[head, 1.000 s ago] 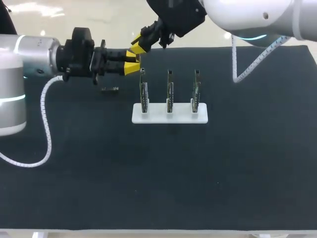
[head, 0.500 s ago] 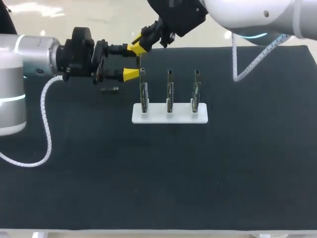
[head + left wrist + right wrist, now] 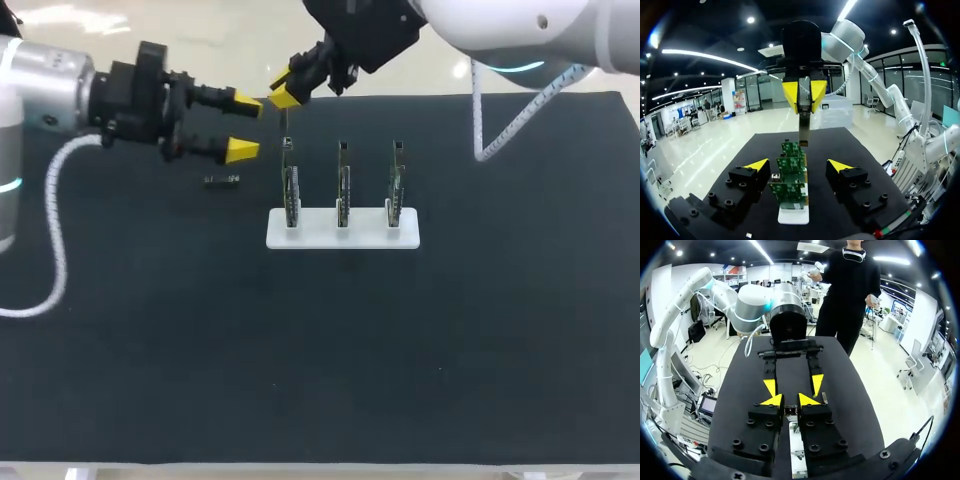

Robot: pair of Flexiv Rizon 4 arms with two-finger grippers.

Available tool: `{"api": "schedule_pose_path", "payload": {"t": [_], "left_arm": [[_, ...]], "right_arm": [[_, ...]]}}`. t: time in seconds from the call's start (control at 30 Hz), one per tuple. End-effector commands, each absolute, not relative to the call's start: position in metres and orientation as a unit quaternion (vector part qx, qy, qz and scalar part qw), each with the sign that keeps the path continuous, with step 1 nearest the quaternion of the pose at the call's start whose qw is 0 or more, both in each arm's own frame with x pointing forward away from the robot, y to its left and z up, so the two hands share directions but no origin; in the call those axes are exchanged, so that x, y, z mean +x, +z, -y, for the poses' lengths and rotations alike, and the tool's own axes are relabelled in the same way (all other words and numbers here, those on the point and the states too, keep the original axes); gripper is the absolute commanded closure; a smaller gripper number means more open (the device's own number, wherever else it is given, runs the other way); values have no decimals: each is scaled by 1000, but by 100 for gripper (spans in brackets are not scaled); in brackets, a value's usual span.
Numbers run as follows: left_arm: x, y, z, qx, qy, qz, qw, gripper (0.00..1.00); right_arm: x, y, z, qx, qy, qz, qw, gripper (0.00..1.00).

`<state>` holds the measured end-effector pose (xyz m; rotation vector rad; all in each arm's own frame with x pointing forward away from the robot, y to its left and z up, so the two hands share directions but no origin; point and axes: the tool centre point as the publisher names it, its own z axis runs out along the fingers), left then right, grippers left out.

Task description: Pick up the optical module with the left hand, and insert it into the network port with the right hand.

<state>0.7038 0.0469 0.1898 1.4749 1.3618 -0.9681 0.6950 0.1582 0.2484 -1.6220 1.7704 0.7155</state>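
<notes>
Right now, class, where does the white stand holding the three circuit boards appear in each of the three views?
Head view: the white stand sits near the table's middle.
Left wrist view: it lies ahead of the open left gripper, in line between its fingers.
Right wrist view: it shows beneath the right gripper.
Shared landmark: the right gripper, shut on the optical module, above the stand's end board.

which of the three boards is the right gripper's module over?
The board nearest the left gripper: the right gripper holds the optical module well above its top edge.
</notes>
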Motion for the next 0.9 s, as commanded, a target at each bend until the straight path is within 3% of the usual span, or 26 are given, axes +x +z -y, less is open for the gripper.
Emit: {"api": "schedule_pose_path", "payload": {"t": [0.03,0.47,0.9], "left_arm": [[697,200,-75,615,-367,-565,409,0],[697,210,-120,641,-332,-587,366,0],[695,212,-128,649,-321,-593,353,0]], "right_arm": [[697,249,-157,-616,273,-670,311,100],[701,245,-152,-624,273,-662,311,100],[707,244,-152,-631,264,-663,304,100]]}}
